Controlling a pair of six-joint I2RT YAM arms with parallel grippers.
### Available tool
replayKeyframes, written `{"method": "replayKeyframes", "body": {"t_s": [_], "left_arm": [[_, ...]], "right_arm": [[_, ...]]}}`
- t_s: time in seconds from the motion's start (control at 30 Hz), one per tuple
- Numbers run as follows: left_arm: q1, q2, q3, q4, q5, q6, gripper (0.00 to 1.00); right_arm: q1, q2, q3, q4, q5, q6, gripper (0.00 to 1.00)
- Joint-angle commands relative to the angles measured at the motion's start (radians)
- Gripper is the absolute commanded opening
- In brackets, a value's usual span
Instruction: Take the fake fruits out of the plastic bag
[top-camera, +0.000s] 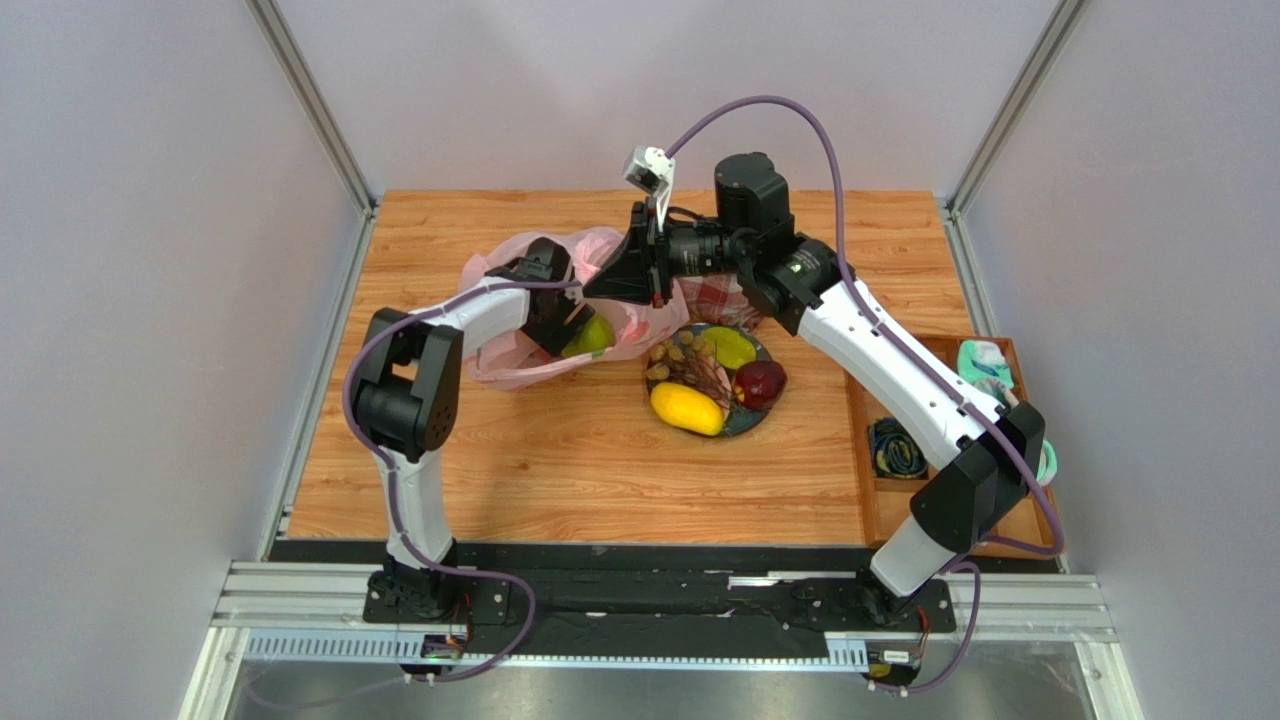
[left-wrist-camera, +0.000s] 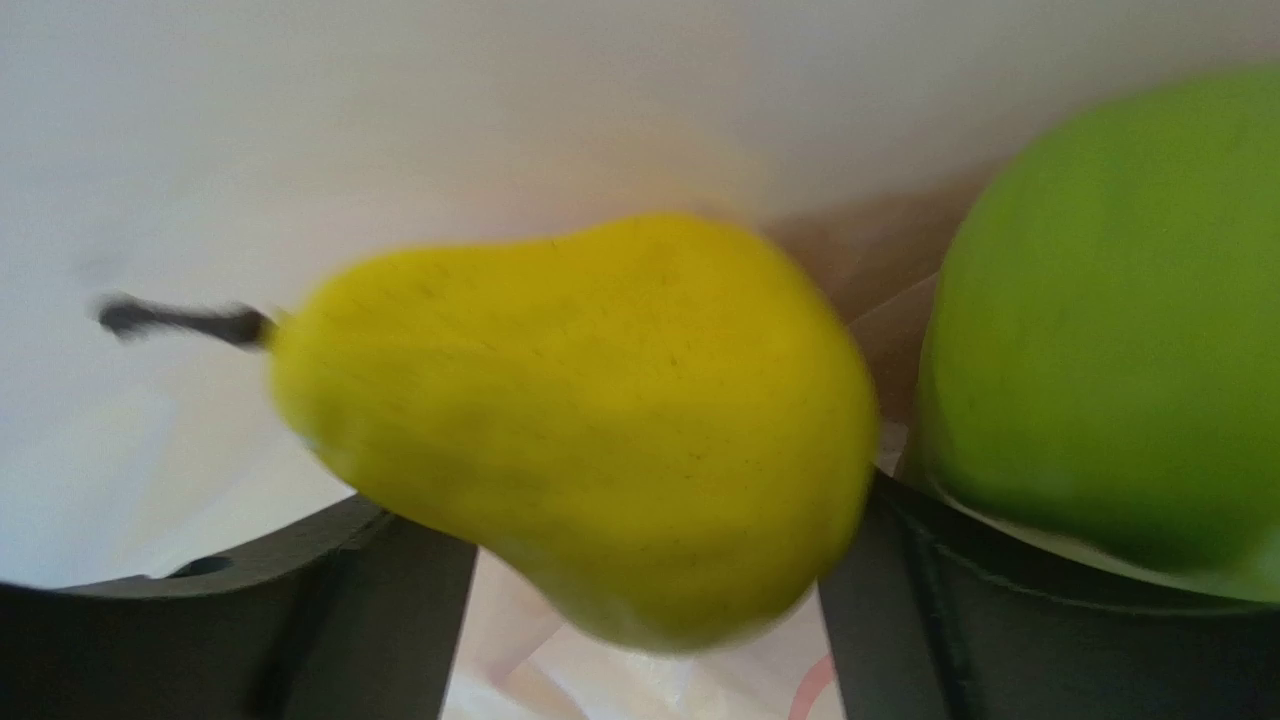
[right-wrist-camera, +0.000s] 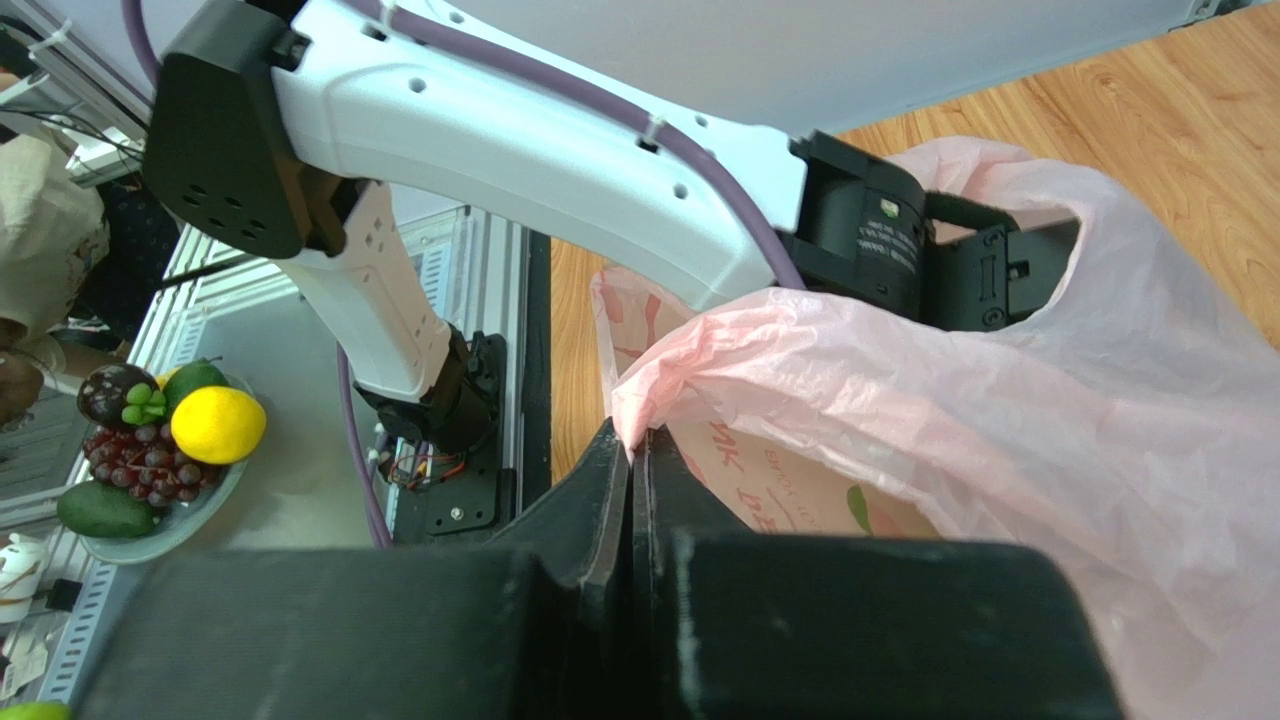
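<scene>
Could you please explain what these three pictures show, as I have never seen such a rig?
Two robot arms are bolted at a wooden table. The overhead picture shows both; the other two come from a camera on each wrist. The left gripper, inside the pink plastic bag, is closing on a yellow pear, with a green fruit beside it. The right gripper pinches the bag's edge. A dark plate holds more fake fruits; a side tray holds rolled socks.

The left arm (top-camera: 451, 323) rose from its near base, elbow high, and bent right; the left gripper (left-wrist-camera: 661, 578) was closing on the yellow pear (left-wrist-camera: 586, 420). The right arm (top-camera: 887, 368) stretched far and left, the right gripper (right-wrist-camera: 633, 444) pinched tight on the plastic bag (right-wrist-camera: 1052, 435).
</scene>
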Motion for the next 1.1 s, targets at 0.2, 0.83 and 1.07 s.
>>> {"method": "replayKeyframes", "body": {"t_s": [0.2, 0.83, 1.07], "left_arm": [[0.018, -0.055, -0.004, -0.050, 0.120, 0.069, 0.23], [0.037, -0.831, -0.154, -0.361, 0.575, 0.095, 0.00], [0.044, -0.925, -0.162, -0.314, 0.755, 0.072, 0.00]], "right_arm": [[0.000, 0.011, 0.029, 0.047, 0.029, 0.031, 0.00], [-0.070, 0.083, -0.063, 0.158, 0.154, 0.190, 0.00], [-0.109, 0.258, 0.047, 0.180, 0.230, 0.333, 0.00]]}}
